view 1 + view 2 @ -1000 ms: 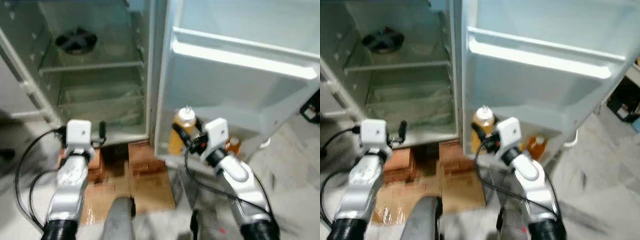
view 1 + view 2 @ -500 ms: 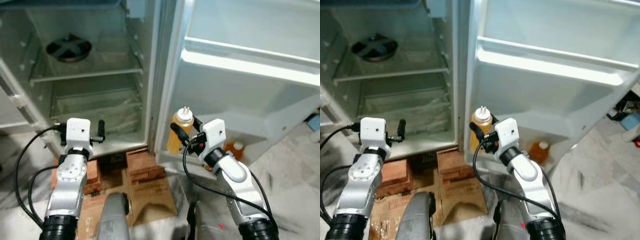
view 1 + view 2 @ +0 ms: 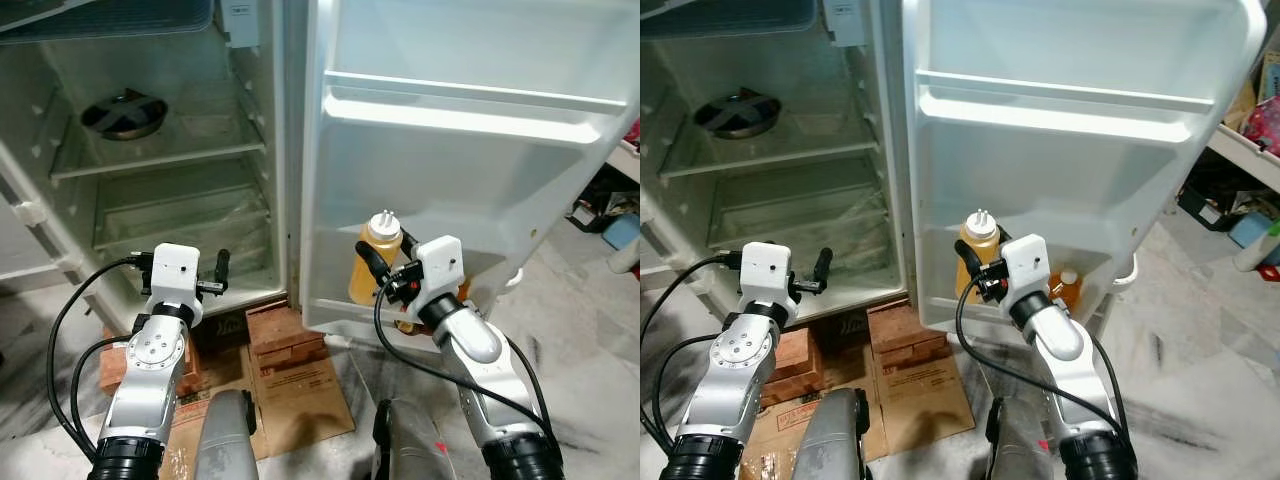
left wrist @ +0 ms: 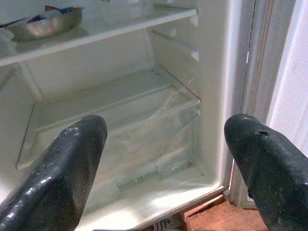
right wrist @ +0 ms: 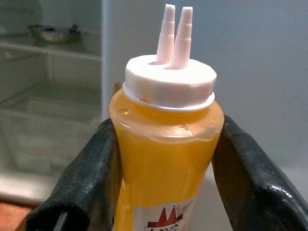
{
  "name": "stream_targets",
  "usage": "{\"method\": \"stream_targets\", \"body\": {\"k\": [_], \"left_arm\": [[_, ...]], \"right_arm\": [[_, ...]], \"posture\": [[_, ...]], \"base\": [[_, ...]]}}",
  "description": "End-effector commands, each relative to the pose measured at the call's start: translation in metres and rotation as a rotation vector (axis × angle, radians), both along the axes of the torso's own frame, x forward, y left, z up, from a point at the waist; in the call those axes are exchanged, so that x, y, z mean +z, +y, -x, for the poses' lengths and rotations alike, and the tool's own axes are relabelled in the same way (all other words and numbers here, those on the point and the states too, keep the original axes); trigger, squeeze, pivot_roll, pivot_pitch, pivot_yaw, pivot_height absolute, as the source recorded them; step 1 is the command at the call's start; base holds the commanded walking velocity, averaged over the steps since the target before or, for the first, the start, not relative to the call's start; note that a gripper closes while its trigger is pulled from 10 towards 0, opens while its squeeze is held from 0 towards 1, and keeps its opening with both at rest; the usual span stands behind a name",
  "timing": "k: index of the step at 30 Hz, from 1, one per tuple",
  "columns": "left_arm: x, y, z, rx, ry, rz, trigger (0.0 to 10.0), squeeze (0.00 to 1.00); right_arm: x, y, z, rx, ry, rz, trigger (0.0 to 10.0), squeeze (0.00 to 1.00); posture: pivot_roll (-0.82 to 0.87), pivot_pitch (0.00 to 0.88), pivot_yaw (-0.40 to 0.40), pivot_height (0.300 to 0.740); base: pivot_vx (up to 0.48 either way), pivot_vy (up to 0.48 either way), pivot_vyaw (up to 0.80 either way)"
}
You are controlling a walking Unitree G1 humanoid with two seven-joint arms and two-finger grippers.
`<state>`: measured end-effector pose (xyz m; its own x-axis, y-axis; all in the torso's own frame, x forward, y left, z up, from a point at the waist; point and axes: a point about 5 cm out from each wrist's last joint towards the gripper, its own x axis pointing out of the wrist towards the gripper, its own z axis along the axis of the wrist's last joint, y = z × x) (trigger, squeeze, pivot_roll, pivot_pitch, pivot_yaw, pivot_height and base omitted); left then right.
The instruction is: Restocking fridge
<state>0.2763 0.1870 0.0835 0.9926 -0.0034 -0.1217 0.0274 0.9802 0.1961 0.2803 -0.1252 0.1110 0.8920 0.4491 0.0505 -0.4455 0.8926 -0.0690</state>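
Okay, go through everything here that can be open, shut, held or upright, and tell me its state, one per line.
Fridge door: open.
Left gripper: open, holding nothing.
Right gripper: shut on the yellow squeeze bottle.
Yellow squeeze bottle: upright, white twin-nozzle cap on.
Small orange bottle: upright in the door's bottom shelf.
Metal bowl: resting on the fridge shelf.

Bottle [image 5: 166,163] translucent glossy plastic, white matt cap; bowl [image 3: 124,115] shiny metal; fridge door [image 3: 470,190] smooth white plastic.

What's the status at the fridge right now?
Right end effector shut on orange sauce bottle, upright at lower door shelf. Left end effector open, empty. Second bottle already on that shelf.
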Motion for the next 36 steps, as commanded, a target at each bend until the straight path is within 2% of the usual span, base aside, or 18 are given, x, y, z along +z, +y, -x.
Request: {"method": "stream_targets", "body": {"k": [1,5,11,21,29,31,36], "left_arm": [[0.009,-0.001,-0.004,-0.009,-0.029,-0.004,10.0,0.0],[0.009,0.001,-0.004,0.005,-0.018,-0.013,10.0,0.0],[0.01,0.001,-0.001,-0.007,-0.024,-0.005,10.0,0.0],[0.01,0.002,0.0,0.015,-0.023,-0.002,10.0,0.0],[0.004,0.011,0.019,0.023,0.018,-0.026,10.0,0.0],[0.007,0.011,0.027,0.012,0.015,-0.04,10.0,0.0],[0.009,0.012,0.032,0.022,0.011,-0.036,10.0,0.0]], "right_arm": [[0.007,-0.002,-0.005,-0.014,-0.035,0.001,10.0,0.0],[0.013,0.0,-0.015,-0.011,-0.063,0.011,10.0,0.0],[0.012,0.007,-0.021,-0.002,-0.074,0.013,10.0,0.0],[0.007,0.01,-0.019,0.006,-0.081,0.013,10.0,0.0],[0.001,0.026,-0.014,0.06,-0.073,0.006,10.0,0.0],[-0.002,0.031,-0.014,0.1,-0.077,0.018,10.0,0.0],[-0.007,0.031,-0.018,0.124,-0.08,0.067,10.0,0.0]], "posture": [[0.08,0.002,-0.027,0.602],[0.09,0.019,-0.022,0.602],[0.09,0.021,-0.02,0.602],[0.09,0.017,-0.019,0.602],[0.12,0.051,-0.019,0.592],[0.14,0.071,-0.022,0.572],[0.15,0.08,-0.024,0.542]], "base": [[0.0,-0.315,0.0],[0.0,-0.122,0.0],[0.0,-0.041,0.0],[0.0,0.0,0.0],[0.0,0.0,0.0],[0.0,0.0,0.0],[0.0,0.0,0.0]]}}
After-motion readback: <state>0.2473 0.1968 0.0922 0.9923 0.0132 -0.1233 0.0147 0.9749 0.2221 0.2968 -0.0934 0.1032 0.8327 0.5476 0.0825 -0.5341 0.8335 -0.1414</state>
